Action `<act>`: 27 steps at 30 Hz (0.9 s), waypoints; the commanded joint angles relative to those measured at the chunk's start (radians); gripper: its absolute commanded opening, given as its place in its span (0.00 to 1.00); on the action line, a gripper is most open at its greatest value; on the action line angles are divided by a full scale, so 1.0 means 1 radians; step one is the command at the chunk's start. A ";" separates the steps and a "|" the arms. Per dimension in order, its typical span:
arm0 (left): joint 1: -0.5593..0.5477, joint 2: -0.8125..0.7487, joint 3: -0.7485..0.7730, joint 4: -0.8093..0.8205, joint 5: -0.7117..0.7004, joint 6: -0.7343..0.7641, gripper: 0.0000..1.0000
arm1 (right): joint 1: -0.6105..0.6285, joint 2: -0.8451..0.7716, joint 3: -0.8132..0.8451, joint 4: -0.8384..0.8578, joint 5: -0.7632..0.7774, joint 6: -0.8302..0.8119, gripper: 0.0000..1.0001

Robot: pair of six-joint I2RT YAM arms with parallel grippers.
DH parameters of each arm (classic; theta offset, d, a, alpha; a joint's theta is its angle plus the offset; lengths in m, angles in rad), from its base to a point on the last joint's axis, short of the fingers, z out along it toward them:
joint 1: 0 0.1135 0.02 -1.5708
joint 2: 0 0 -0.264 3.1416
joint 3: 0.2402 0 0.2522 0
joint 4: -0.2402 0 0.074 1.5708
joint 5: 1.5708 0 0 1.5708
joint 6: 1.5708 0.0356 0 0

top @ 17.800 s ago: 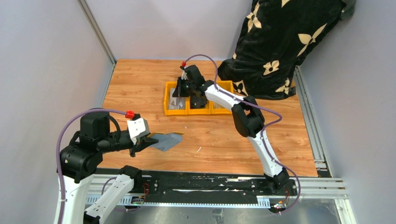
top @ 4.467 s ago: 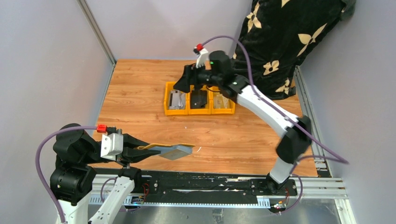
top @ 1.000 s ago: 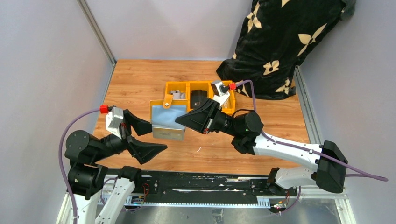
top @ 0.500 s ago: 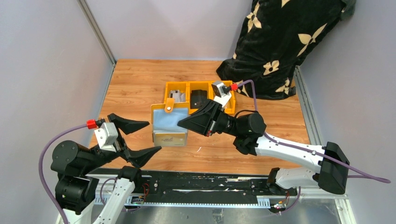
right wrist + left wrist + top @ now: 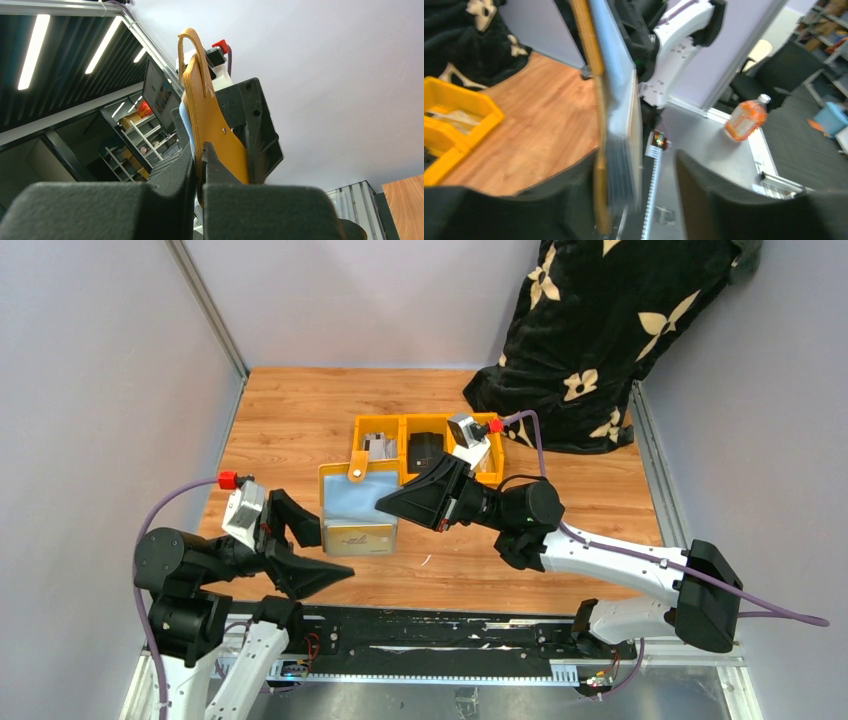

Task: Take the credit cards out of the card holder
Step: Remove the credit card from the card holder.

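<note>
- Since half a second earlier, the left gripper [image 5: 335,553] had come in from the lower left toward the card holder [image 5: 355,495], and its fingers had drawn closer together.
- Those fingers [image 5: 300,525] still stood apart. In the left wrist view the holder's edge [image 5: 596,100] ran between them, with a clear gap to the finger on the right of that frame.
- The right gripper [image 5: 385,503] was clamped on the card holder, which hung open above the bench [image 5: 290,420] just left of the top view's centre, its light blue lining facing the camera.
- From the right wrist camera, its fingers [image 5: 220,170] pinched the mustard leather [image 5: 210,125], and the snap tab [image 5: 187,50] looped upward.
- The credit cards [image 5: 360,537] sat in the holder's lower part. From the left wrist they showed as a grey stack of edges [image 5: 620,170] against the lining.
- The orange-yellow bins [image 5: 495,465] stood behind the holder, above the frame's centre. A black wallet [image 5: 427,448] lay in the middle one and pale flat pieces [image 5: 378,445] in the left one.
- A dark flowered cloth [image 5: 600,330] filled the upper right corner.
</note>
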 commanded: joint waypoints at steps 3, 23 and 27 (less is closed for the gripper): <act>0.000 0.020 -0.030 -0.011 -0.130 -0.054 0.17 | 0.014 -0.009 0.034 0.042 -0.009 -0.079 0.03; 0.000 0.181 0.248 -0.776 -0.180 0.803 0.00 | 0.042 0.045 0.595 -1.446 -0.169 -1.146 0.51; 0.000 0.197 0.252 -0.778 -0.161 0.782 0.00 | 0.084 0.065 0.655 -1.535 -0.101 -1.224 0.48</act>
